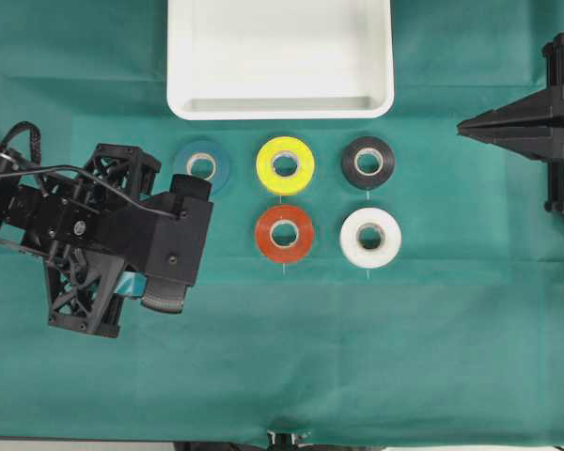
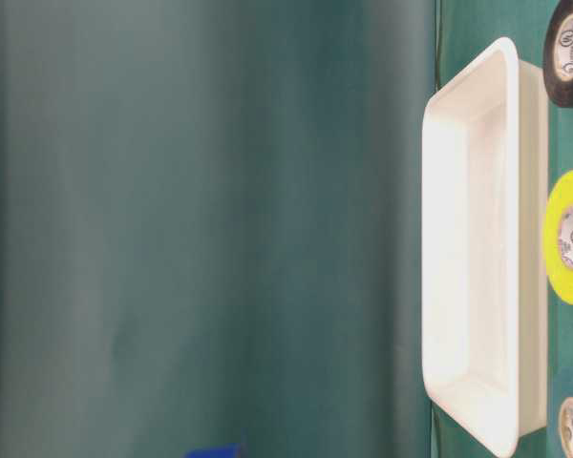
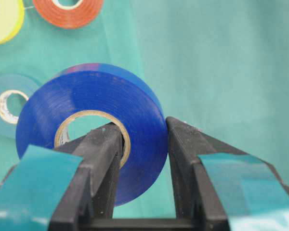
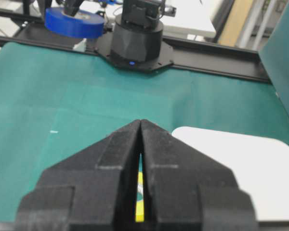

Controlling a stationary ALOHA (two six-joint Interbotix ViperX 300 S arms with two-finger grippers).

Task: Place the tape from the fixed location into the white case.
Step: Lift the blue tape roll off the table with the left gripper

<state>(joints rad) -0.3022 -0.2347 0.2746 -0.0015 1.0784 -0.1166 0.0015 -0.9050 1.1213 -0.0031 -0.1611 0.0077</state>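
Left gripper (image 3: 143, 139) pinching blue tape roll (image 3: 94, 130) through wall: one finger inside cardboard core, other on outer face. Roll roughly level between jaws, clear of green cloth (image 3: 221, 62). Past jaw tips: teal roll (image 3: 5, 103), yellow roll (image 3: 5, 19), orange roll (image 3: 70, 12) flat on cloth. White case (image 1: 280, 105) beyond that cluster, well apart from jaws. Black roll (image 1: 368, 162) and white roll (image 1: 370, 237) further toward right side. Right gripper (image 4: 140, 126) jaws pressed together, holding nothing, white case just beyond tips.
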